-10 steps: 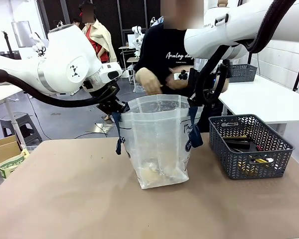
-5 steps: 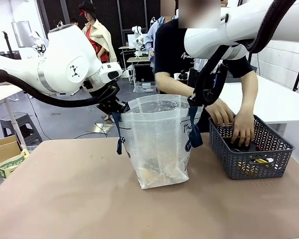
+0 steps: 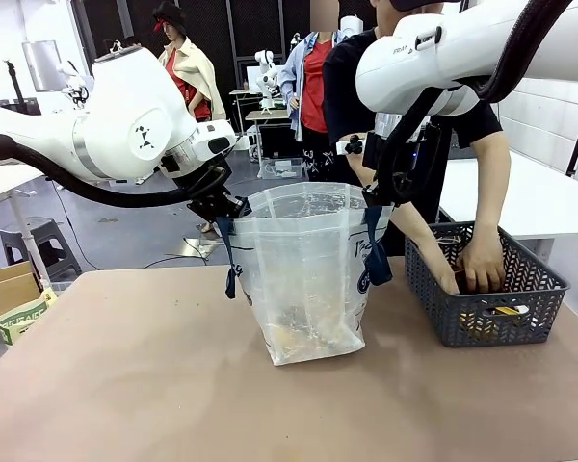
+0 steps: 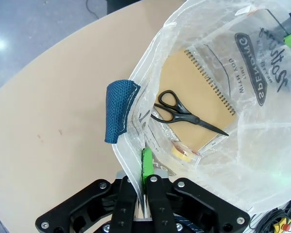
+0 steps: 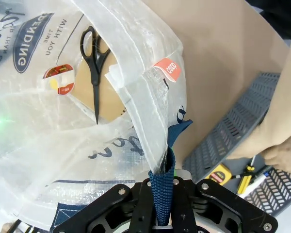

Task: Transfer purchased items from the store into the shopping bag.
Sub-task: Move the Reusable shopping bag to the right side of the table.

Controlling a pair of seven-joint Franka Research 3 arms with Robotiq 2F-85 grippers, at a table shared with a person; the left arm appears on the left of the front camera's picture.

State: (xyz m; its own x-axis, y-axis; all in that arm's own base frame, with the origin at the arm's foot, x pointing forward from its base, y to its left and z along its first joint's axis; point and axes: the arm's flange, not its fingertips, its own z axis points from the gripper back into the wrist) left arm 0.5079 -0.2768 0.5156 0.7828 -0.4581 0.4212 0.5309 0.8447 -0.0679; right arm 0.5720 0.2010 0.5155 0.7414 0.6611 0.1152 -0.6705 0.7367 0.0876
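From the front, the shopping bag (image 3: 308, 279) stands upright near the middle of the table (image 3: 125, 385), its mouth held wide between the two arms. The left gripper (image 3: 227, 212) pinches the rim on the picture's left and the right gripper (image 3: 374, 195) holds it on the right. To the bag's right, apart from it, sits the basket (image 3: 482, 322), and the person across the table has both hands (image 3: 482, 269) down inside it (what they touch is hidden by the lattice wall). In the left wrist view, the left gripper's jaws are pressed fully together on the bag's thin plastic edge, with a green pad showing against the film. A handle loop (image 4: 119, 109) of navy webbing hangs just beside the pinch, outside the bag. Down inside the bag, a tan spiral-bound notebook (image 4: 194, 97) lies flat on the bottom, black scissors (image 4: 184, 112) lie across it, and a small yellowish tape roll (image 4: 182, 152) sits at its near edge. In the right wrist view, the right gripper's jaws are clamped tight on a navy strap (image 5: 161, 194) of the bag, which rises between them to the rim. Notebook, scissors and tape roll show through the opening. Beyond the bag lies the basket's grey lattice, with a yellow item (image 5: 218, 172) and pens (image 5: 250, 180) in it and one of the person's hands beside them.
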